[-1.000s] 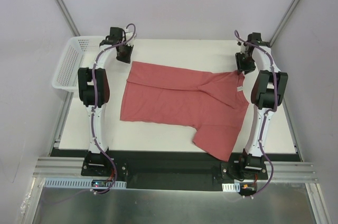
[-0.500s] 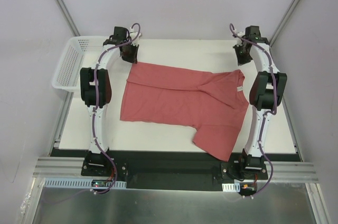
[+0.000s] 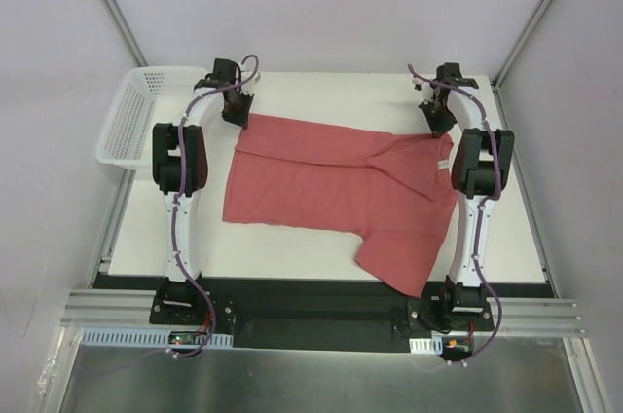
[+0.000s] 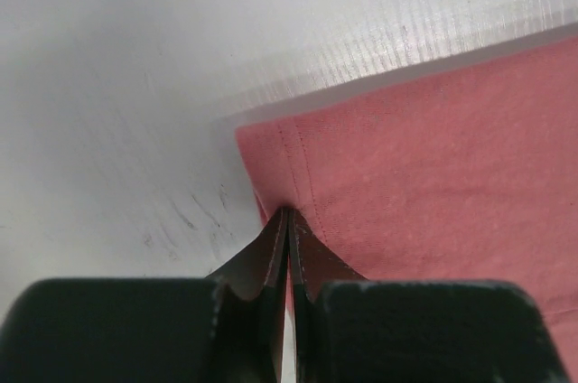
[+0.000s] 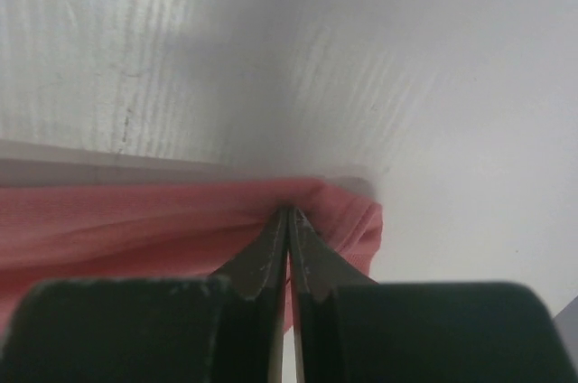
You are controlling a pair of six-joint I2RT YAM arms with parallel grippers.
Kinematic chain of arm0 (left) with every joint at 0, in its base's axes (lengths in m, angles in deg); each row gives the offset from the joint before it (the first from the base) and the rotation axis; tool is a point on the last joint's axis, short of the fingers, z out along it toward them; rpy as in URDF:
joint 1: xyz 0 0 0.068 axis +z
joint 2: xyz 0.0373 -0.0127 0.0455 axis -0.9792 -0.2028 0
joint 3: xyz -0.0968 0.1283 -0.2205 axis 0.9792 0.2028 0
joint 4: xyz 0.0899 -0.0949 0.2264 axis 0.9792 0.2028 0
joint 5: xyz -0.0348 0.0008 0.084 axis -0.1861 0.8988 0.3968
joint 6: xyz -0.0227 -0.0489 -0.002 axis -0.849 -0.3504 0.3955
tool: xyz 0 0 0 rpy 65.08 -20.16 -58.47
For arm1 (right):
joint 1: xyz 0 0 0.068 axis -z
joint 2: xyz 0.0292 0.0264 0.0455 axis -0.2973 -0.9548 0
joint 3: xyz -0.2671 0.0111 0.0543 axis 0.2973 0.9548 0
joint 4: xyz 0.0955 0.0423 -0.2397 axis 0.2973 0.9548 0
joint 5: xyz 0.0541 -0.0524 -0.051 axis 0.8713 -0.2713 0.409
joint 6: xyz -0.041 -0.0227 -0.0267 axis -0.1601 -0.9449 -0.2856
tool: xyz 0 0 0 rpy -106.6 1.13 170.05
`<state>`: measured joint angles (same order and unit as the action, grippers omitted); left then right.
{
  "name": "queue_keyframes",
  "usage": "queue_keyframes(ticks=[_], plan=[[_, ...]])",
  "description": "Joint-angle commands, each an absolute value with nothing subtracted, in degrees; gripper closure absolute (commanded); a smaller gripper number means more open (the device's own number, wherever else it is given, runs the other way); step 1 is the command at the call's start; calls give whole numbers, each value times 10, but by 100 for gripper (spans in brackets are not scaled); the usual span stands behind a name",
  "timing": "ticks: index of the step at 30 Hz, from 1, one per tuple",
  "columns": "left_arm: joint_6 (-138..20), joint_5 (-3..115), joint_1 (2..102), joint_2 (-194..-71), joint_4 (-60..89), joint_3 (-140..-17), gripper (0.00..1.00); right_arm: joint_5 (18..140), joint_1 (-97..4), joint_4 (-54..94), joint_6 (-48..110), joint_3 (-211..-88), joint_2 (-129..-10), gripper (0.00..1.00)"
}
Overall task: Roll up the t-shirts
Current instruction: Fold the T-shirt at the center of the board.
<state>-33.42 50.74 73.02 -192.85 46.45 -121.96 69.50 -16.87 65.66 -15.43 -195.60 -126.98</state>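
The salmon-red t-shirt (image 3: 331, 179) lies spread flat across the white table (image 3: 341, 90), one sleeve hanging toward the near edge. My left gripper (image 3: 236, 113) is shut over its far left corner; in the left wrist view the hemmed t-shirt (image 4: 433, 157) lies smooth under the left gripper's empty fingertips. At the far right corner my right gripper (image 3: 437, 126) is shut on the cloth. The right wrist view shows the t-shirt (image 5: 135, 220) bunched into folds around the right gripper (image 5: 288, 210).
A white perforated basket (image 3: 131, 116) stands off the table's far left corner, close to the left arm. Grey walls with metal posts close in the back and sides. A black rail with the arm bases runs along the near edge.
The right gripper came down from the far right onto the shirt's corner and closed on it. The left gripper shifted slightly right along the far edge, still shut.
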Motion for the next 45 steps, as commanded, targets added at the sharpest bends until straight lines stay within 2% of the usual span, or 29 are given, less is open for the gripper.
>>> queue_keyframes(ticks=[1, 10, 11, 12, 14, 15, 17, 18, 22, 28, 45], plan=[[-345, 561, 727, -1932, 470, -1219, 100, 660, -158, 685, -165, -1956, -1268, 95], [-352, 560, 725, -1907, 463, -1255, 100, 649, -163, 670, -192, -2062, -1297, 91], [-356, 553, 723, -1886, 462, -1256, 100, 657, -163, 656, -193, -2040, -1268, 89], [-358, 547, 723, -1874, 462, -1257, 100, 667, -164, 646, -193, -2021, -1242, 80], [-359, 532, 718, -1843, 462, -1254, 99, 704, -165, 607, -192, -1934, -1162, 70], [-360, 525, 716, -1833, 462, -1248, 90, 713, -167, 598, -192, -1902, -1138, 62], [-370, 499, 715, -1807, 463, -1236, 80, 791, -172, 603, -212, -1859, -1095, 56], [-373, 469, 714, -1800, 463, -1222, 72, 815, -172, 613, -224, -1825, -1069, 55], [-381, 406, 707, -1778, 464, -1188, 64, 913, -193, 712, -270, -1809, -1062, 56], [-374, 371, 692, -1770, 473, -1167, 64, 945, -218, 785, -286, -1819, -1099, 59], [-355, 375, 691, -1742, 488, -1124, 64, 856, -250, 798, -304, -1867, -1187, 57]])
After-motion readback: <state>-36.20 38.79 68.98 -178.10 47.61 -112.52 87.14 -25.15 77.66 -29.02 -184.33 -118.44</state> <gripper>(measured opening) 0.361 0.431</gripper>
